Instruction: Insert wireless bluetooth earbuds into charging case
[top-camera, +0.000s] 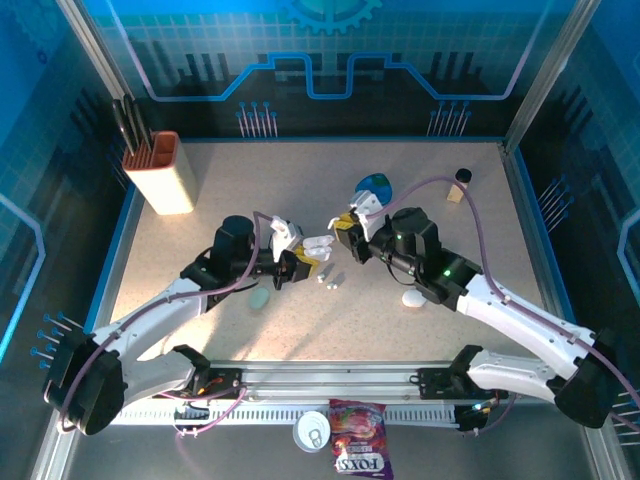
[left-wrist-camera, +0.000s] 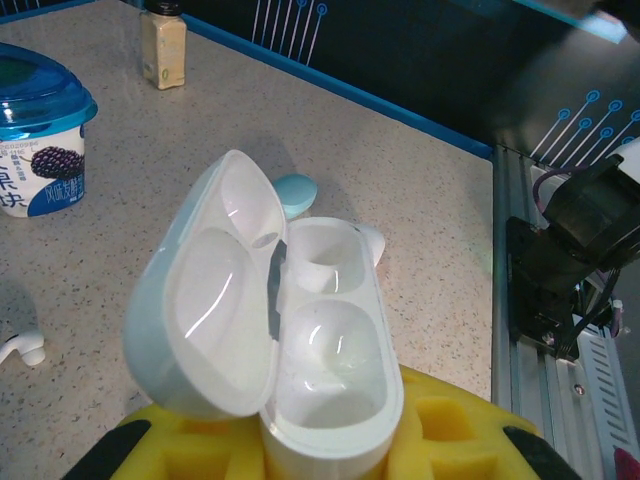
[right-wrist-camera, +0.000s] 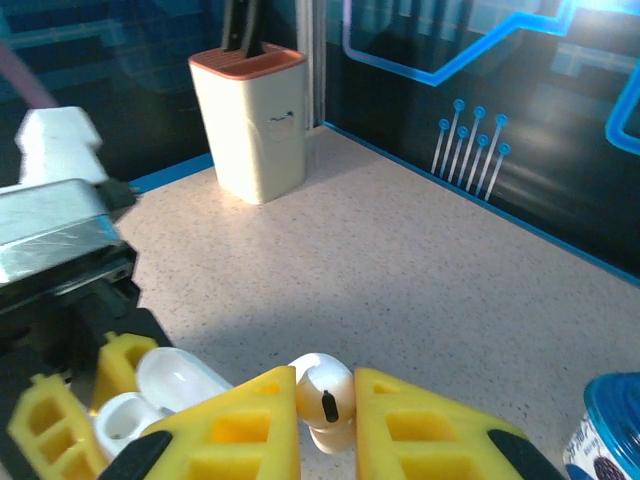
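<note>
Left hand (left-wrist-camera: 325, 452) clamps 1 open case (left-wrist-camera: 325, 350); right hand (right-wrist-camera: 326, 425) pinches 1 white earbud (right-wrist-camera: 325, 393).

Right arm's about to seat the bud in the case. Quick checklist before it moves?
1. Charging case gripped by left fingers: ok, clamped at its base.
2. Lid open: ok, hinged wide.
3. Wells empty: ok, both bare.
4. Earbud held by right fingers: ok, pinched between them.
5. Earbud over a well: not ok, the case sits off to its left in the right wrist view.
6. Earbud stem orientation: cannot tell.
</note>
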